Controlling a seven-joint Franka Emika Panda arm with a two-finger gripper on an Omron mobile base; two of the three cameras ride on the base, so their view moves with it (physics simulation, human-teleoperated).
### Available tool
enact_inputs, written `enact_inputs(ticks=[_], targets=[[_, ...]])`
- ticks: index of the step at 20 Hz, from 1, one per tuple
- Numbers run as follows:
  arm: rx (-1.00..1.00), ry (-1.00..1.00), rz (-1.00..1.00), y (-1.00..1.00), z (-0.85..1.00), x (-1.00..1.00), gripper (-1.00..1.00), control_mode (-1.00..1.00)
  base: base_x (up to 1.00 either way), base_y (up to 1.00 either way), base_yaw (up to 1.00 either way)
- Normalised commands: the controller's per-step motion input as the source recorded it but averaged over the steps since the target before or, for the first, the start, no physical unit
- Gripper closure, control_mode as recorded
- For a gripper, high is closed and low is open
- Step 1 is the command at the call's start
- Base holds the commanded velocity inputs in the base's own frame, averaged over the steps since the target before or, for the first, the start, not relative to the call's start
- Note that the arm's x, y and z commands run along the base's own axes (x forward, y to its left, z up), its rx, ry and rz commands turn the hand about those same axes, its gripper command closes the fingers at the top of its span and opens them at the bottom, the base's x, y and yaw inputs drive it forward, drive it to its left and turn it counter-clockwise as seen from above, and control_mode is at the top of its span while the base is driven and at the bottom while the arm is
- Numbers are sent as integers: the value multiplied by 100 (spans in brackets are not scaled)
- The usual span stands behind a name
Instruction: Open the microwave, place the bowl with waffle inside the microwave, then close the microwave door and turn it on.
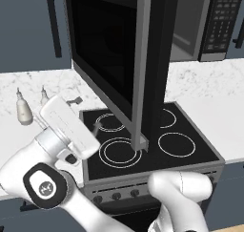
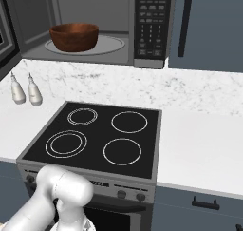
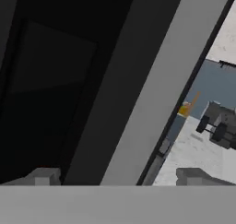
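The microwave (image 2: 95, 16) stands open above the counter, its keypad strip (image 2: 151, 25) on the right. The reddish-brown bowl (image 2: 74, 36) sits inside on the round turntable; I cannot make out its contents. The microwave door (image 1: 109, 49) is swung far out over the stove, its grey frame edge (image 1: 141, 68) facing me. My gripper (image 1: 88, 114) is open, just left of the door's lower part and facing its outer side. In the hand view, the dark glass (image 3: 50, 89) and grey frame (image 3: 152, 80) lie close ahead of the open gripper (image 3: 117, 177), with nothing between the fingers.
A black four-ring stovetop (image 2: 99, 135) lies below the microwave, with oven knobs along its front. Two small white shakers (image 2: 24, 90) stand on the marble counter at the left. Blue cabinets (image 2: 209, 25) flank the microwave. The counter (image 2: 199, 149) runs on to the right of the stove.
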Motion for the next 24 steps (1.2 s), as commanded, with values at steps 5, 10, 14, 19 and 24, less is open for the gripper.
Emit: enact_inputs(ticks=[5, 10, 14, 19, 24], targets=[[31, -13, 13, -34, 0, 18, -100, -100, 0, 0, 0], [29, -5, 7, -43, 3, 58, -100, -100, 0, 0, 0], [27, -5, 13, -47, 3, 74, -100, -100, 0, 0, 0], [31, -14, 20, -59, 3, 70, -100, -100, 0, 0, 0], [31, -15, 25, -65, 0, 74, -100, -100, 0, 0, 0]])
